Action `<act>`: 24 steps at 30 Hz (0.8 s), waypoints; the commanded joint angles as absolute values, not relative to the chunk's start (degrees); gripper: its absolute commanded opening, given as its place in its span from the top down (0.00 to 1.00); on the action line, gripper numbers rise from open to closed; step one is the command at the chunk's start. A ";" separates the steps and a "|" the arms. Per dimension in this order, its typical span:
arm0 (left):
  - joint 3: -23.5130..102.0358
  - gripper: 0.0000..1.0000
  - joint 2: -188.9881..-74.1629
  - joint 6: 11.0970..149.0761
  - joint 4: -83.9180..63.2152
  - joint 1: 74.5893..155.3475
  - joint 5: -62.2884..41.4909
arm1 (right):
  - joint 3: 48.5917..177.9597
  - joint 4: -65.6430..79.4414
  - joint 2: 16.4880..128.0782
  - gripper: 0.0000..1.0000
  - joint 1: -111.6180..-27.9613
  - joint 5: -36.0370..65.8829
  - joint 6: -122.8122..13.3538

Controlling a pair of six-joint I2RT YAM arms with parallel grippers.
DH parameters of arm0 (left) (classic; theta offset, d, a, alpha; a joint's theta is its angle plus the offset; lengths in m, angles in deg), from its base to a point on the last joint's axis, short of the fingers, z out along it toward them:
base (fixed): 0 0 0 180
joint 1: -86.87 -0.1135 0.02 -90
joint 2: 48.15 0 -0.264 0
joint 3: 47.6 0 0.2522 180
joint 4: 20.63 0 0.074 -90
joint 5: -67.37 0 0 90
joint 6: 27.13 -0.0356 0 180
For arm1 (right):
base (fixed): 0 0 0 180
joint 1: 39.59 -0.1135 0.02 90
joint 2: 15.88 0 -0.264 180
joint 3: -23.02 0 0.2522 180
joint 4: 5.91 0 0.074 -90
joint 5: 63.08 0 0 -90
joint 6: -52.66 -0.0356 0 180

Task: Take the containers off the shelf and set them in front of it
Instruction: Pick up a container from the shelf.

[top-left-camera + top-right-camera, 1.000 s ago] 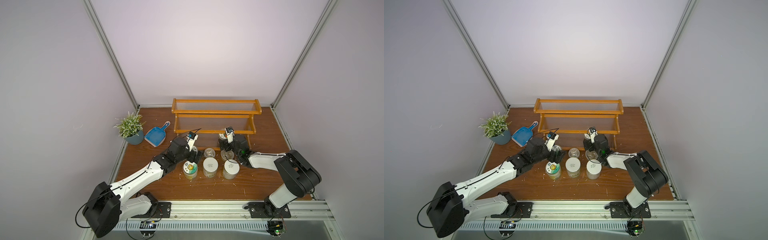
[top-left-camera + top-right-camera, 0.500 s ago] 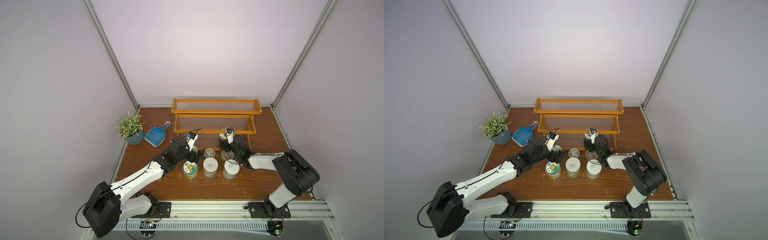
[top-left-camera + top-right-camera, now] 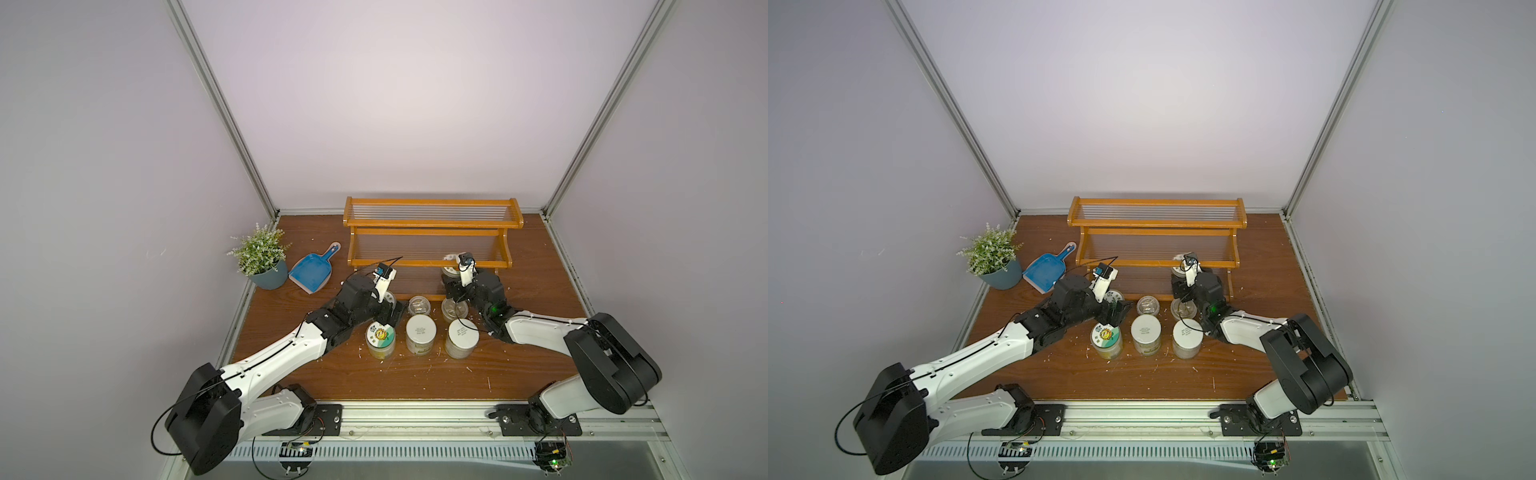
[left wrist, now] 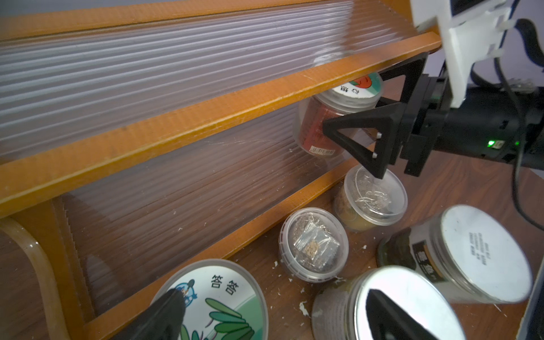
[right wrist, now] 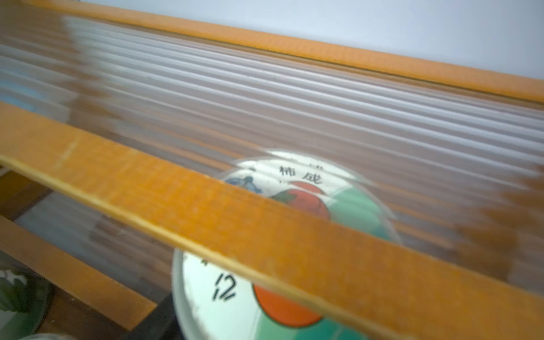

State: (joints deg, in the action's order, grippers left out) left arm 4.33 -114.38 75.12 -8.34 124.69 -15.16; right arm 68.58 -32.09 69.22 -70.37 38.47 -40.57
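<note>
The orange wooden shelf (image 3: pixel 432 226) (image 3: pixel 1156 224) stands at the back. One container, a tomato-lid jar (image 3: pixel 450 272) (image 4: pixel 312 129) (image 5: pixel 235 306), stands on the lowest tier under the middle rail (image 5: pixel 294 235). My right gripper (image 3: pixel 451 286) (image 4: pixel 353 100) straddles it, one finger on each side; whether they touch it I cannot tell. In front of the shelf stand a flower-lid jar (image 3: pixel 380 337), two white-lid jars (image 3: pixel 420 330) (image 3: pixel 461 333), two clear cups (image 3: pixel 419 304) (image 3: pixel 453 308) and a green-lid jar (image 3: pixel 1113 296) (image 4: pixel 223 297). My left gripper (image 3: pixel 392 318) (image 4: pixel 273 318) hangs open over them, holding nothing.
A potted plant (image 3: pixel 266 270) and a blue dustpan (image 3: pixel 311 274) sit left of the shelf. White crumbs are scattered over the brown table (image 3: pixel 415 378). Walls close in on three sides, and a metal rail (image 3: pixel 415 411) runs along the front edge.
The right gripper's jaws have drawn in round the tomato-lid jar. The right gripper has risen a little, the left arm holds its place, and the left gripper has stayed open.
</note>
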 commanded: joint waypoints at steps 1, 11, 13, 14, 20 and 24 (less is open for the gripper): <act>3.81 0.01 -114.60 75.15 -8.95 123.98 -14.45 | 69.31 -32.93 66.97 0.16 -70.61 37.35 -40.33; 3.92 0.01 -114.39 75.17 -8.89 123.96 -14.28 | 70.80 -22.87 62.87 0.16 -70.61 33.01 -41.13; 3.78 0.01 -114.41 75.17 -9.03 124.00 -14.20 | 70.71 -21.29 61.77 0.16 -70.61 32.43 -41.12; 3.85 0.01 -114.42 75.17 -8.96 123.96 -14.19 | 70.44 -20.76 60.96 0.16 -70.61 32.16 -41.12; 3.86 0.01 -114.57 75.25 -9.02 123.96 -14.02 | 70.17 -16.89 57.79 0.16 -70.61 30.68 -40.77; 3.87 0.01 -114.42 75.17 -8.95 123.96 -14.01 | 70.15 -14.97 55.65 0.16 -70.59 29.26 -40.73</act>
State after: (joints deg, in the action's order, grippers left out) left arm 4.33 -114.38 75.12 -8.34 124.69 -14.77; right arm 68.58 -14.94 58.33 -70.37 31.30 -40.74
